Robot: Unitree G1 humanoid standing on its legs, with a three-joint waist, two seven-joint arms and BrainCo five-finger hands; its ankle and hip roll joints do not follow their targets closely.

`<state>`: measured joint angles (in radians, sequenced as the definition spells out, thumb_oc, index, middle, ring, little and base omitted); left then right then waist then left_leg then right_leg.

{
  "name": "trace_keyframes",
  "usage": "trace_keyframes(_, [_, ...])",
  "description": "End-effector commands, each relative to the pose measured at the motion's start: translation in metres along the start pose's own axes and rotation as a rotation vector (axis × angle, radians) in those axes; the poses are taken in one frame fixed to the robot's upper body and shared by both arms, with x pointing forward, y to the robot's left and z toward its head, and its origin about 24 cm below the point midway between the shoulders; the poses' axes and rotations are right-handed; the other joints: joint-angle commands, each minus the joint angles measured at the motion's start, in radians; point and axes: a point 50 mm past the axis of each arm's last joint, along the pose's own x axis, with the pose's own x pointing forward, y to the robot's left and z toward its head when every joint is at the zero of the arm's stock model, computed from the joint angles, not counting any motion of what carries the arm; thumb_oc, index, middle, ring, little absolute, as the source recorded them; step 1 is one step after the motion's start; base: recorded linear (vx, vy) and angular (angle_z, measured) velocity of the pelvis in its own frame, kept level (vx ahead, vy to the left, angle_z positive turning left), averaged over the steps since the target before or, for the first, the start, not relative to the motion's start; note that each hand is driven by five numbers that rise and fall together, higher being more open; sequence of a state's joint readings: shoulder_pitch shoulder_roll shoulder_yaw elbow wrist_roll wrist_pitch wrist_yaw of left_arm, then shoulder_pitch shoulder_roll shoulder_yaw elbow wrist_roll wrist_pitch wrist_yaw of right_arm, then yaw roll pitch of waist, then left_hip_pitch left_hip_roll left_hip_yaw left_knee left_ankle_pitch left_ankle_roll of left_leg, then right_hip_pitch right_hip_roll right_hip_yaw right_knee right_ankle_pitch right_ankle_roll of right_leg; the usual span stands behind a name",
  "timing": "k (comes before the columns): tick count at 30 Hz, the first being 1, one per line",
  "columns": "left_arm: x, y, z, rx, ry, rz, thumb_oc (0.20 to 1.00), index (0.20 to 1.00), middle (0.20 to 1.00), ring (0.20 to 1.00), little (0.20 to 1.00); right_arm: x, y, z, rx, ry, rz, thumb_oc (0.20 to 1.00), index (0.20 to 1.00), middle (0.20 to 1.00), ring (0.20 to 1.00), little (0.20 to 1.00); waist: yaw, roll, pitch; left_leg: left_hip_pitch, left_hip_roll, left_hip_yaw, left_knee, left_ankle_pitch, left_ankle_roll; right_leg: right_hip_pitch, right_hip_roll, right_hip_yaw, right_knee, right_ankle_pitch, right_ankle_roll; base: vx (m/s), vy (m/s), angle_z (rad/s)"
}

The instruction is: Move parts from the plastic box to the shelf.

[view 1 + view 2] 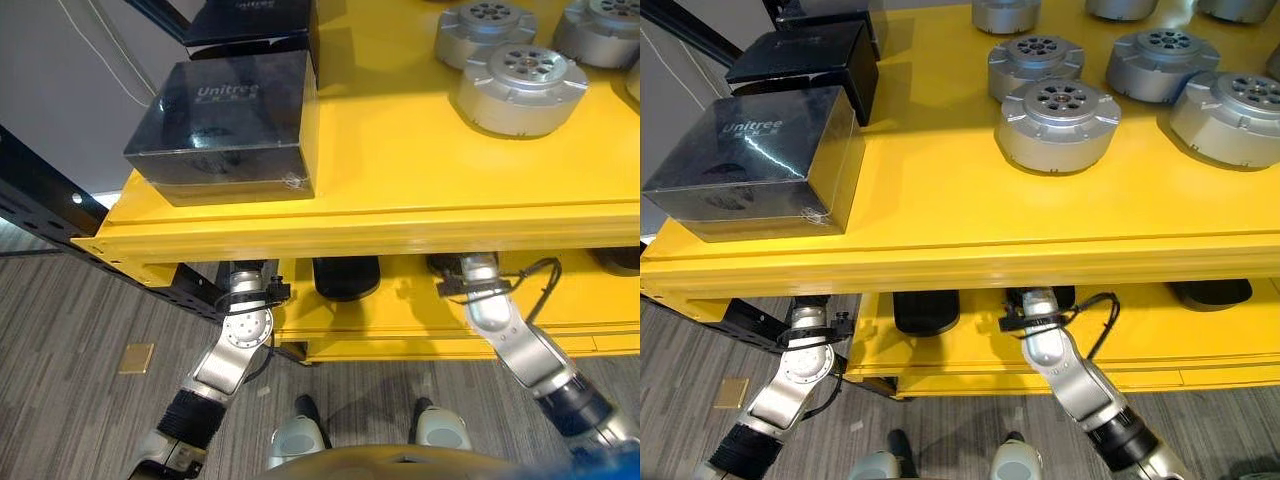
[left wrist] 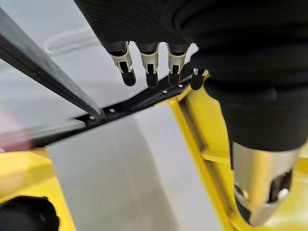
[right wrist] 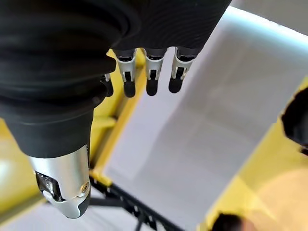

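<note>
Both arms reach forward and up under the yellow shelf [image 1: 400,200], their wrists passing out of sight beneath its front edge. Seen from its own wrist, the left hand [image 2: 149,67] holds nothing: its fingers [image 2: 127,72] hang loosely in a row, slightly bent, with the thumb [image 2: 262,192] set apart, in the gap beside a black perforated frame bar [image 2: 57,77] and a yellow upright of the shelf. The right hand [image 3: 149,72] is in much the same pose, fingers [image 3: 175,77] relaxed and empty, thumb [image 3: 65,187] off to one side, with yellow shelf framing close by. On top of the shelf stand several round silver parts [image 1: 1058,122], grouped toward the right, the nearest one [image 1: 520,88] a little back from the front edge. Toward the left sit three glossy black boxes [image 1: 228,125], one behind the other, the nearest one close to the shelf's front corner. Below, the floor [image 1: 80,330] is grey striped carpet with a small tan square [image 1: 136,358] lying on it.
</note>
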<state>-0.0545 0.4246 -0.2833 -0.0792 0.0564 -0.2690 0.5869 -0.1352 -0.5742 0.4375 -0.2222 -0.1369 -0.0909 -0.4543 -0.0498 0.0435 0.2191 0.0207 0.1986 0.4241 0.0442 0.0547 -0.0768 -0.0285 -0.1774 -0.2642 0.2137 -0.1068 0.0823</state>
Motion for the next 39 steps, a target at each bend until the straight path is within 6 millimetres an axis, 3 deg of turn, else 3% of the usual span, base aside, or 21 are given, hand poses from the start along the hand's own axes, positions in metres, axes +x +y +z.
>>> trace_keyframes(1, [0.008,0.01,0.011,-0.042,-0.053,-0.101,1.0,1.0,1.0,1.0,1.0,0.007,-0.006,0.043,0.107,-0.251,0.092,1.0,1.0,1.0,1.0,1.0,-0.016,-0.056,-0.001,0.04,-0.065,-0.03,0.056,-0.149,0.04,0.07,0.033,0.018,-0.08,-0.007,0.021,-0.07,0.204,-0.11])
trace_keyframes(2, [0.007,0.009,0.01,-0.052,-0.042,-0.115,1.0,1.0,1.0,1.0,1.0,0.006,-0.006,0.043,0.113,-0.249,0.101,1.0,1.0,1.0,1.0,1.0,-0.016,-0.057,-0.002,0.039,-0.067,-0.028,0.052,-0.145,0.042,0.066,0.03,0.018,-0.085,0.001,0.022,-0.12,0.281,-0.09])
trace_keyframes(6, [-0.002,0.009,0.003,-0.077,0.02,-0.154,1.0,1.0,1.0,1.0,1.0,-0.005,-0.002,0.039,0.152,-0.229,0.199,1.0,1.0,1.0,1.0,1.0,-0.018,-0.069,-0.004,0.056,-0.083,-0.018,-0.012,-0.131,0.059,0.033,-0.022,0.027,-0.107,0.07,0.086,-0.09,0.13,-0.11])
trace_keyframes(8, [-0.006,0.01,-0.001,-0.059,0.038,-0.161,1.0,1.0,1.0,1.0,1.0,-0.007,0.0,0.038,0.168,-0.232,0.214,1.0,1.0,1.0,1.0,1.0,-0.008,-0.075,-0.001,0.065,-0.08,-0.01,-0.042,-0.117,0.059,0.022,-0.032,0.008,-0.099,0.078,0.106,-0.16,0.01,-0.22])
trace_keyframes(9, [-0.009,0.014,-0.006,-0.041,0.063,-0.167,1.0,1.0,1.0,1.0,1.0,-0.009,0.001,0.039,0.183,-0.259,0.221,1.0,1.0,1.0,1.0,1.0,0.002,-0.079,0.004,0.063,-0.068,-0.007,-0.06,-0.105,0.06,-0.002,-0.011,-0.004,-0.046,0.052,0.108,-0.28,-0.034,-0.26])
trace_keyframes(14, [-0.014,0.02,-0.013,-0.028,0.091,-0.143,1.0,1.0,1.0,1.0,1.0,-0.012,-0.005,0.043,0.184,-0.301,0.232,1.0,1.0,1.0,1.0,1.0,0.003,-0.082,-0.009,0.03,-0.081,-0.042,-0.11,-0.074,0.067,-0.061,0.143,0.05,0.192,-0.046,0.069,-0.25,-0.063,-0.06])
trace_keyframes(15, [-0.016,0.022,-0.015,-0.027,0.098,-0.129,1.0,1.0,1.0,1.0,1.0,-0.013,-0.005,0.043,0.181,-0.315,0.244,1.0,1.0,1.0,1.0,1.0,0.008,-0.083,-0.015,0.023,-0.083,-0.048,-0.115,-0.064,0.062,-0.056,0.157,0.053,0.186,-0.056,0.061,-0.29,-0.292,0.4])
trace_keyframes(16, [-0.016,0.029,-0.02,-0.045,0.148,-0.092,1.0,1.0,1.0,1.0,1.0,-0.014,-0.004,0.044,0.168,-0.34,0.273,1.0,1.0,1.0,1.0,1.0,0.031,-0.096,-0.021,-0.016,-0.084,-0.063,-0.092,-0.056,0.044,-0.003,0.168,0.025,0.092,-0.078,0.023,-0.28,-0.39,0.38])
trace_keyframes(18, [-0.018,0.033,-0.022,-0.054,0.174,-0.067,1.0,1.0,1.0,1.0,1.0,-0.011,-0.004,0.045,0.156,-0.353,0.287,1.0,1.0,1.0,1.0,1.0,0.057,-0.109,-0.01,-0.058,-0.067,-0.085,-0.056,-0.041,0.021,0.054,0.159,0.002,0.006,-0.09,-0.003,-0.21,-0.336,0.13])
trace_keyframes(20, [-0.021,0.037,-0.024,-0.071,0.194,-0.028,1.0,1.0,1.0,1.0,1.0,-0.005,-0.006,0.048,0.127,-0.372,0.298,1.0,1.0,1.0,1.0,1.0,0.082,-0.109,0.004,-0.105,-0.015,-0.101,-0.035,0.009,-0.01,0.082,0.153,-0.011,-0.064,-0.065,-0.022,-0.21,-0.249,0.06])
trace_keyframes(24, [-0.027,0.045,-0.025,-0.098,0.225,0.016,1.0,1.0,1.0,1.0,1.0,-0.004,-0.008,0.05,0.097,-0.369,0.303,1.0,1.0,1.0,1.0,1.0,0.082,-0.097,0.026,-0.115,0.064,-0.075,-0.044,0.074,-0.037,0.104,0.127,-0.029,-0.113,-0.033,-0.024,-0.27,-0.141,0.07])
trace_keyframes(25, [-0.026,0.047,-0.024,-0.105,0.21,-0.008,1.0,1.0,1.0,1.0,1.0,-0.01,-0.009,0.043,0.082,-0.33,0.29,1.0,1.0,1.0,1.0,1.0,0.049,-0.105,0.025,-0.074,-0.038,0.014,0.158,-0.148,0.03,0.102,0.093,-0.054,-0.112,-0.031,-0.024,-0.5,-0.109,0.58])
trace_keyframes(28, [-0.027,0.047,-0.024,-0.105,0.209,-0.023,1.0,1.0,1.0,1.0,1.0,-0.013,-0.012,0.037,0.059,-0.3,0.279,1.0,1.0,1.0,1.0,1.0,0.046,-0.118,0.011,-0.079,-0.071,-0.013,0.302,-0.21,0.039,0.09,0.093,-0.034,-0.127,-0.016,-0.029,-0.29,-0.017,0.49])
trace_keyframes(31, [-0.029,0.046,-0.023,-0.127,0.21,-0.038,1.0,1.0,1.0,1.0,1.0,-0.013,-0.014,0.029,0.005,-0.263,0.264,1.0,1.0,1.0,1.0,1.0,0.034,-0.111,-0.016,-0.024,-0.066,-0.037,0.308,-0.205,0.028,0.066,0.097,-0.029,-0.14,-0.001,-0.035,-0.17,0.144,-0.04])
trace_keyframes(35, [-0.03,0.045,-0.022,-0.14,0.209,-0.057,1.0,1.0,1.0,1.0,1.0,-0.017,-0.016,0.02,0.011,-0.197,0.269,1.0,1.0,1.0,1.0,1.0,0.009,-0.094,-0.051,0.06,0.0,-0.057,0.206,-0.147,-0.003,0.027,0.082,-0.025,-0.13,0.006,-0.036,-0.17,0.269,0.08])
trace_keyframes(36, [-0.029,0.043,-0.023,-0.145,0.208,-0.068,1.0,1.0,1.0,1.0,1.0,-0.018,-0.017,0.019,0.009,-0.19,0.263,1.0,1.0,1.0,1.0,1.0,0.0,-0.087,-0.058,0.077,0.033,-0.055,0.168,-0.121,-0.016,0.017,0.072,-0.023,-0.126,0.008,-0.033,-0.23,0.402,0.07])
trace_keyframes(39, [-0.025,0.035,-0.023,-0.156,0.202,-0.137,1.0,1.0,1.0,1.0,1.0,-0.013,-0.018,0.013,0.041,-0.134,0.248,1.0,1.0,1.0,1.0,1.0,-0.017,-0.071,-0.064,0.094,0.062,-0.046,0.099,-0.112,-0.023,-0.025,0.019,-0.013,-0.098,0.026,-0.003,-0.3,0.53,0.1])
